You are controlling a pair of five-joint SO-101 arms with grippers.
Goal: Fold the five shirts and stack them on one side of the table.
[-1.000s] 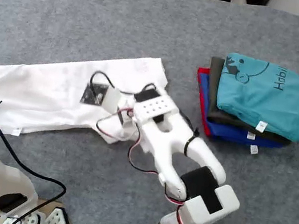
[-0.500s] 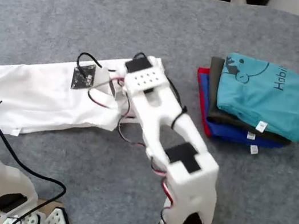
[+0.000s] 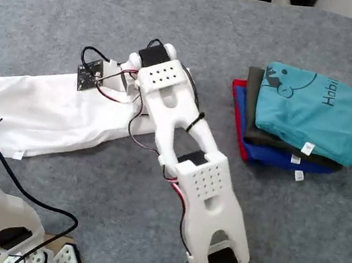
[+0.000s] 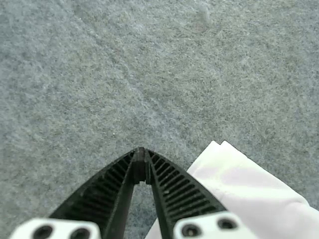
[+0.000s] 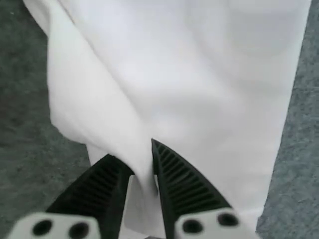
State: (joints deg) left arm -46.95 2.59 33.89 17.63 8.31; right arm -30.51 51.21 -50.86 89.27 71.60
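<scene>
Grey felt covers the bench (image 3: 61, 9), and the white shirt (image 3: 49, 113) lies across its left half as a long, partly folded strip. Well apart on the right sits the stack (image 3: 301, 119) of four folded shirts, a teal shirt (image 3: 316, 112) on top.

The right tool (image 5: 132, 152) is clenched on a ridge of the white shirt, with cloth running up between its jaws. The left tool (image 4: 140, 152) is clenched on nothing, its tips together over bare felt just beside a corner of the shirt.

This looks like the last shirt, mid-fold. To do the fold well, the pinch should hold both layers. The edge should be carried low and straight so it lands square on the opposite edge. The far end probably needs pinning, or the whole strip will drag instead of folding, and the idle left tool is well placed for that.

The high view gives most of the shirt's outline, the stack as the destination, and the right arm stretched over the cloth. The right wrist view supplies the grip itself, which sits beneath the wrist hardware from above. The left wrist view supplies the empty, closed tips and the corner beside them.
</scene>
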